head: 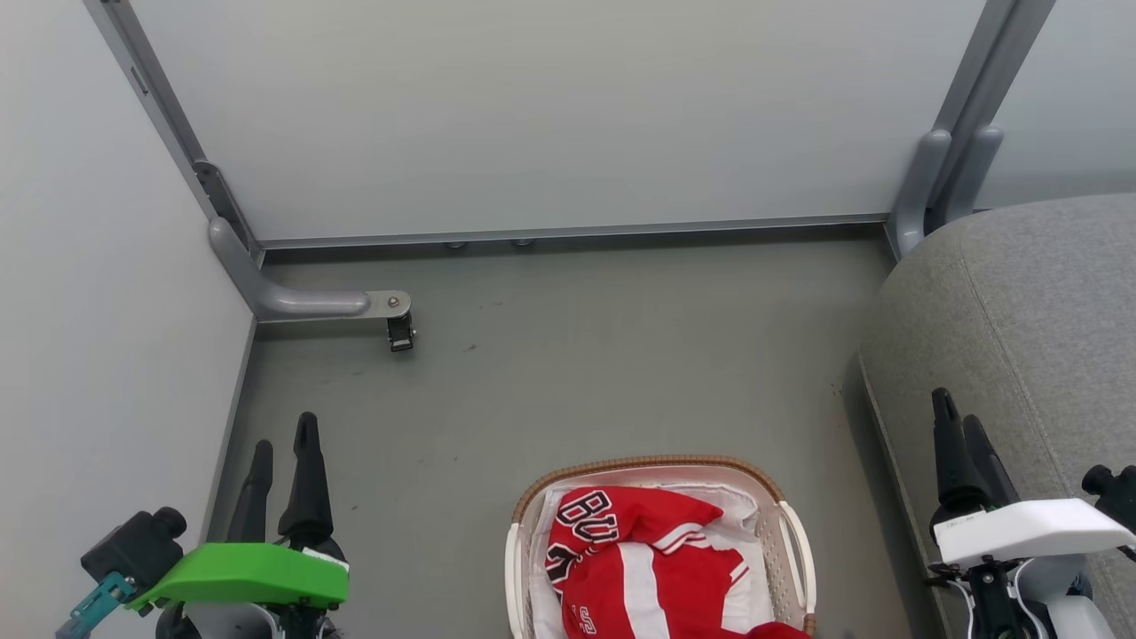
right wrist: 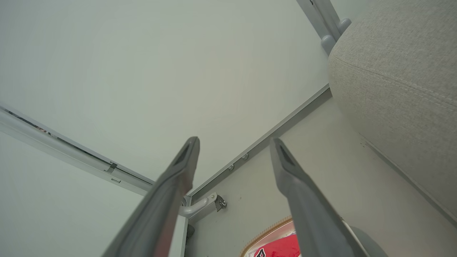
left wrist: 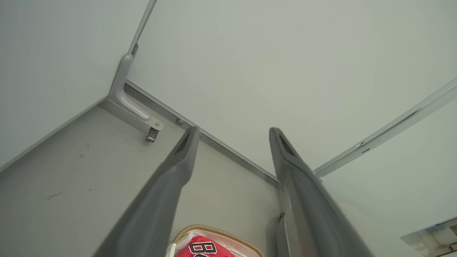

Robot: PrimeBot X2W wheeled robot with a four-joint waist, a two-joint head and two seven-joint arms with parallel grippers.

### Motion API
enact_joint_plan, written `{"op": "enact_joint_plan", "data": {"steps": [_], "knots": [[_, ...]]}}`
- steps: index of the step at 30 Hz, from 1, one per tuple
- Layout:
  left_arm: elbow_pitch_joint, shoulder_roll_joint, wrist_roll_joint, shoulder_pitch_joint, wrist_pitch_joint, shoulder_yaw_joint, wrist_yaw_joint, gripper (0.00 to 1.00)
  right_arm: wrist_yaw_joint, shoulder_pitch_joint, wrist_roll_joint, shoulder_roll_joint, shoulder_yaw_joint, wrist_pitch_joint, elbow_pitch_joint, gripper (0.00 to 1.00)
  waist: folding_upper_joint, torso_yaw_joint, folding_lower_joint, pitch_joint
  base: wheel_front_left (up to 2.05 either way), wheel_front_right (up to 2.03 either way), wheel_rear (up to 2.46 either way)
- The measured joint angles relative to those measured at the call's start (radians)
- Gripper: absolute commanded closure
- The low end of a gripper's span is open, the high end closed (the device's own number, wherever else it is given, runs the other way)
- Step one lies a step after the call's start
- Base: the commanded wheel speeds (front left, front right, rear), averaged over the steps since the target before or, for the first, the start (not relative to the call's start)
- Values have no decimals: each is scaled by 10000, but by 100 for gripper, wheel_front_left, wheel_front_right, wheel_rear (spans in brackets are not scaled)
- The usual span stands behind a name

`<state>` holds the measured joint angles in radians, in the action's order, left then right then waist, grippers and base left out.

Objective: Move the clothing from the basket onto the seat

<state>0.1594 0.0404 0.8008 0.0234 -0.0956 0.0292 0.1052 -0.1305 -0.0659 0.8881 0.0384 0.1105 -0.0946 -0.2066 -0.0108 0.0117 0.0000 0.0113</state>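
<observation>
clothing (head: 621,525) heaped in basket (head: 648,462); lettered end toward robot's left

Grey floor (head: 550,373), basket (head: 524,506), seat (head: 1021,311)

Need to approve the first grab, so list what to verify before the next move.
1. Open, empty left tool: ok.
2. Open, empty right tool: ok.
3. Red clothing lying uncovered in the basket: ok.
4. Grey seat standing on the robot's right of the basket, next to the right tool: ok.
5. Whole basket inside the head view: not ok, its near end is cut off at the bottom edge.
6. Garments free of each other and of the white liner: cannot tell.
</observation>
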Motion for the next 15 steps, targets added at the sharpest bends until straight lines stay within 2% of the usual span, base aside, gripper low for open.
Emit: {"op": "enact_joint_plan", "data": {"steps": [15], "knots": [[261,15,-1797,-289,-418,215,-186,0,0,138,-1927,19,-125,-433,-167,0,0,-1,0,2,0,0,0]]}}
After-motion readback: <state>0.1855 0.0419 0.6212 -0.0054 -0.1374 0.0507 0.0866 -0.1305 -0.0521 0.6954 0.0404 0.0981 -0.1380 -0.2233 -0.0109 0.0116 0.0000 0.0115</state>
